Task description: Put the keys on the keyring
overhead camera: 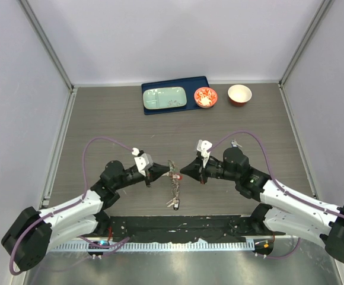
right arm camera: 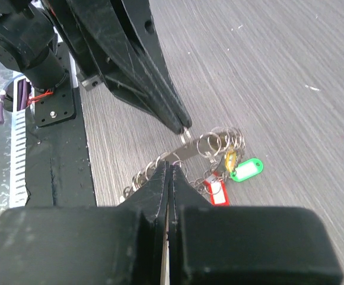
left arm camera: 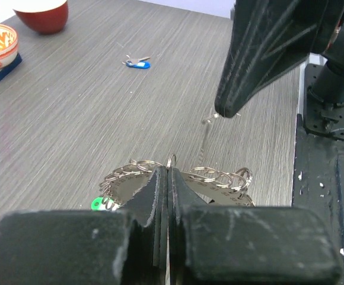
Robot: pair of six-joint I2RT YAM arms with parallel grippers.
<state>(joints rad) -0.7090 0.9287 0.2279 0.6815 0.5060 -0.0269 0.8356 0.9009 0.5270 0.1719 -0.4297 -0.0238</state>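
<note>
The keyring (overhead camera: 173, 176), a flat grey metal ring rimmed with small split rings, hangs between my two grippers above the table. My left gripper (left arm camera: 167, 173) is shut on its rim (left arm camera: 219, 183). Green (right arm camera: 247, 169), red (right arm camera: 217, 192) and yellow (right arm camera: 230, 159) tagged keys dangle from it. My right gripper (right arm camera: 171, 168) is shut, tip just short of the ring (right arm camera: 190, 147). In the left wrist view its fingertips (left arm camera: 226, 110) pinch a thin silver key (left arm camera: 206, 136) just above the rim. A blue-headed key (left arm camera: 137, 63) lies loose on the table beyond.
At the back of the table a blue tray (overhead camera: 191, 85) holds a pale green dish (overhead camera: 165, 98). A patterned bowl (overhead camera: 206, 97) and a red bowl (overhead camera: 239, 94) stand to its right. A black base strip (overhead camera: 178, 228) runs along the near edge.
</note>
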